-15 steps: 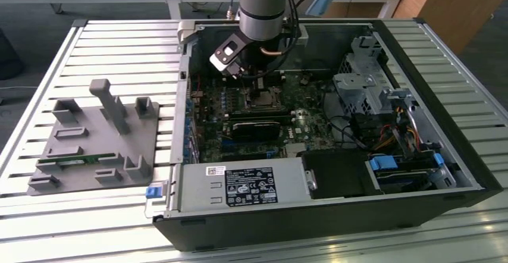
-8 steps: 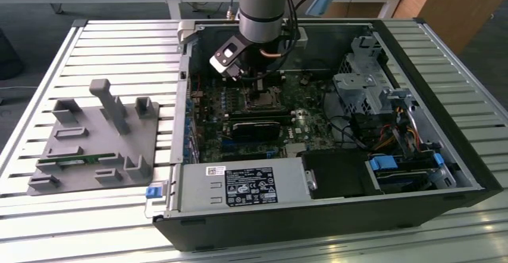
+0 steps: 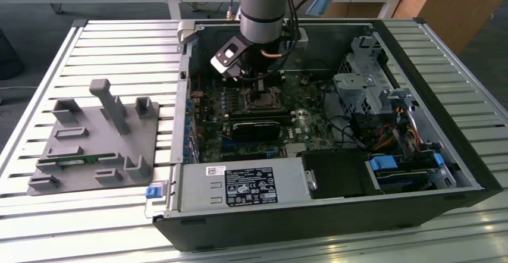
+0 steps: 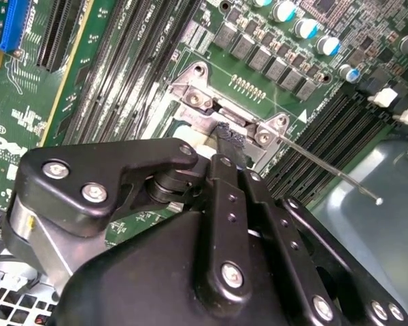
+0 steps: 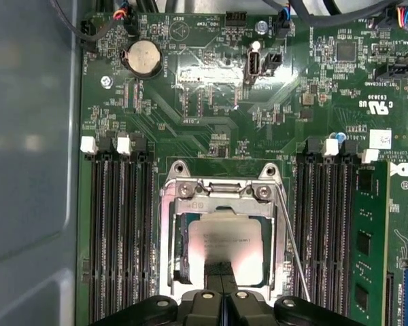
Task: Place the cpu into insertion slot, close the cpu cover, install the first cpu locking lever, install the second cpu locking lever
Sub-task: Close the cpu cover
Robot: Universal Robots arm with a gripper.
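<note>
In the exterior view my arm reaches down into the open computer case, with the gripper (image 3: 260, 87) right over the insertion slot (image 3: 262, 101). The first wrist view shows the cpu (image 5: 224, 238), silvery grey, lying in the socket. The silver cpu cover (image 5: 221, 202) frames it and looks lowered over it. My gripper (image 5: 223, 266) is shut with nothing between the fingers, its tips at the cover's edge. A thin wire locking lever (image 5: 290, 251) stands out at a slant beside the socket. In the second wrist view the gripper (image 4: 228, 139) touches the cover plate (image 4: 204, 102), and the lever (image 4: 326, 170) pokes free.
Long black memory slots (image 5: 119, 231) flank the socket on both sides. A memory module (image 3: 254, 126), a power supply (image 3: 242, 185) and a drive cage (image 3: 365, 90) crowd the case. A grey fixture stand (image 3: 95, 138) sits on the slatted table at the exterior view's left.
</note>
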